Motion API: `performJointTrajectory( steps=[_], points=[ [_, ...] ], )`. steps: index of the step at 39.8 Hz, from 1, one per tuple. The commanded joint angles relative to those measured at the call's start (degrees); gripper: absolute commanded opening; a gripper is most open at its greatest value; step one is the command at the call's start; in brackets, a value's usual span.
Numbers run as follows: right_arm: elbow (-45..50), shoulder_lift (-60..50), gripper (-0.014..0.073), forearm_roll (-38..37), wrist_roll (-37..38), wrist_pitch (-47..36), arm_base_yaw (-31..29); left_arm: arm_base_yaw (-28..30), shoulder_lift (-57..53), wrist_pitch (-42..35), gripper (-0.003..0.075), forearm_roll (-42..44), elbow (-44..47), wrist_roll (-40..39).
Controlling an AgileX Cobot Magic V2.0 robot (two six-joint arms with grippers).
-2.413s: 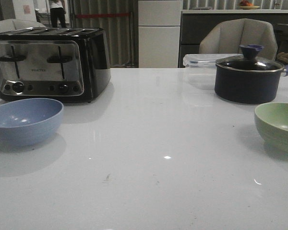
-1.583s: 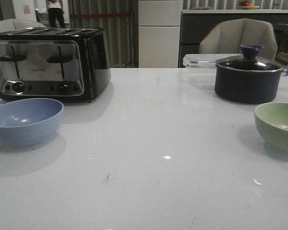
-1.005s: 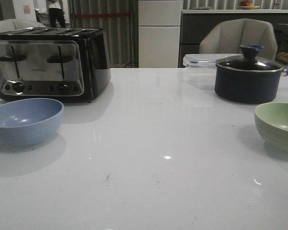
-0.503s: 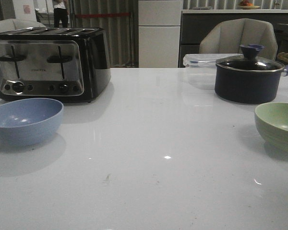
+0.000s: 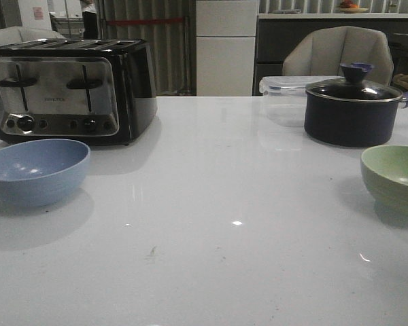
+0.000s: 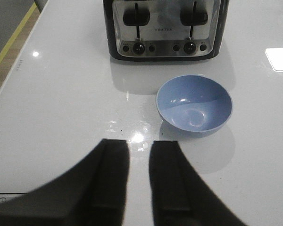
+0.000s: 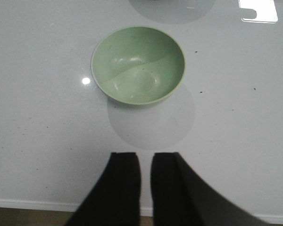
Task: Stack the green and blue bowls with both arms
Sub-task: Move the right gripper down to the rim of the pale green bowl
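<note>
The dusty blue bowl [image 5: 35,171] sits upright and empty on the white table at the near left, in front of the toaster; it also shows in the left wrist view [image 6: 194,103]. The pale green bowl [image 5: 396,178] sits upright and empty at the right edge; it also shows in the right wrist view [image 7: 138,64]. My left gripper [image 6: 140,143] hovers short of the blue bowl and a little to its side, its jaws nearly together and empty. My right gripper [image 7: 145,155] hovers short of the green bowl near the table's edge, its jaws nearly together and empty. Neither arm shows in the front view.
A black and chrome toaster [image 5: 68,88] stands at the back left. A dark navy pot with a glass lid [image 5: 353,109] stands behind the green bowl, with a clear plastic box [image 5: 282,98] beside it. A chair [image 5: 336,51] is behind the table.
Nothing on the table has moved. Only a person in the far background has shifted.
</note>
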Motion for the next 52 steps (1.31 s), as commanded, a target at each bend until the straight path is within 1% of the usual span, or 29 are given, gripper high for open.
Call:
performJointTrajectory(
  steps=[1, 3, 4, 6, 11, 16, 19, 26, 30, 33, 38, 41, 45, 48, 52],
  points=[
    [-1.57, 0.42, 0.0472, -0.68, 0.06, -3.12, -0.18, -0.3, 0.57, -4.49, 0.0481, -0.62, -1.69, -0.5],
    [-1.57, 0.42, 0.0534, -0.68, 0.06, -2.85, -0.18, -0.3, 0.57, -4.49, 0.0569, -0.62, -1.69, -0.5],
    [-1.57, 0.42, 0.0553, -0.68, 0.06, -2.79, -0.18, -0.3, 0.57, -4.49, 0.0593, -0.62, -1.69, -0.5],
    [-1.57, 0.42, 0.0559, -0.56, 0.06, -2.72, -0.18, -0.3, 0.57, -4.49, 0.0605, -0.62, -1.69, -0.5],
    [-1.53, 0.42, 0.0557, -0.14, 0.06, -3.18, -0.18, -0.3, 0.57, -4.49, 0.0602, -1.19, -1.69, -0.5],
    [-2.1, 1.96, 0.0557, -0.23, 0.06, -2.83, -0.18, -1.43, 0.57, -5.59, 0.0602, -4.82, -1.69, -0.25],
    [-3.33, 4.42, 0.0557, -0.37, 0.06, -2.6, -0.18, -4.39, 0.57, -6.29, 0.0602, -5.35, -1.69, 2.32],
    [-8.11, 11.68, 0.0557, -0.65, 0.11, -2.02, -0.53, -12.22, 0.57, -6.37, 0.0602, -4.6, -1.69, 2.83],
    [-11.4, 16.42, 0.0557, -0.37, 0.11, -1.09, -2.63, -15.59, 0.57, -6.02, 0.0602, -4.21, -1.69, 4.35],
    [-14.14, 20.36, 0.0557, -0.12, 0.11, -0.24, -5.63, -17.34, 0.57, -6.02, 0.0602, -4.16, -1.69, 4.45],
    [-18.25, 26.56, 0.0557, 0.97, 0.05, 1.4, -11.31, -18.48, 0.57, -6.02, 0.0602, -4.16, -1.69, 4.45],
    [-20.67, 31.08, 0.0557, 3.24, -2.08, 2.43, -14.62, -18.48, 0.57, -6.02, 0.0602, -4.16, -1.69, 4.45],
    [-23.94, 36.9, 0.0557, 9.6, -7.31, 3.86, -17.87, -18.48, 0.57, -6.02, 0.0602, -4.16, -1.69, 4.45],
    [-26.05, 41.46, 0.0557, 14.66, -11.53, 4.28, -19.24, -18.48, 0.57, -6.02, 0.0602, -4.16, -1.69, 4.45],
    [-28.51, 47.59, 0.0557, 18.47, -15.42, 4.18, -19.49, -18.48, 0.57, -6.02, 0.0602, -4.16, -1.69, 4.45]
  ],
)
